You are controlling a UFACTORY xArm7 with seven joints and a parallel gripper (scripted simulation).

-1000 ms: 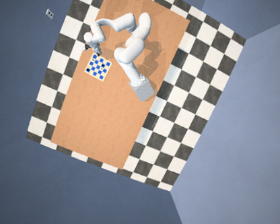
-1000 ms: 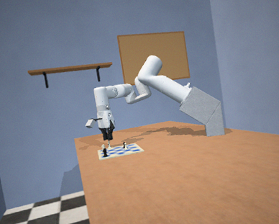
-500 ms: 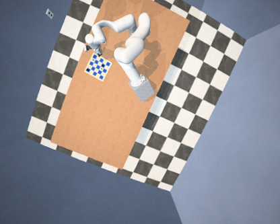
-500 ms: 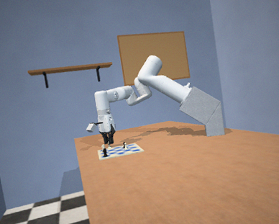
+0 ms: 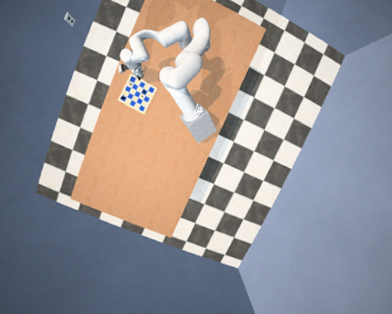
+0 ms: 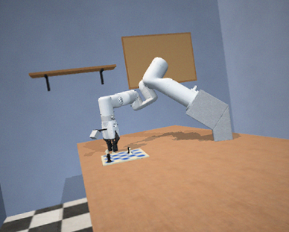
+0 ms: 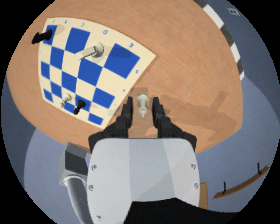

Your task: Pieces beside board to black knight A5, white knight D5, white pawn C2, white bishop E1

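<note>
The blue and white chessboard lies on the wooden table, and it also shows in the top and exterior views. On it stand a black piece at the far corner, a white piece, and a black piece next to a small white piece. My gripper hangs just off the board's edge, partly open. A small white piece stands on the table beside the board, seen between my fingertips. I cannot tell whether the fingers touch it. I cannot tell its kind.
The arm's grey base block stands on the table to the right of the board. The table's edge runs close to the board's left side. A shelf and a cork panel hang on the back wall.
</note>
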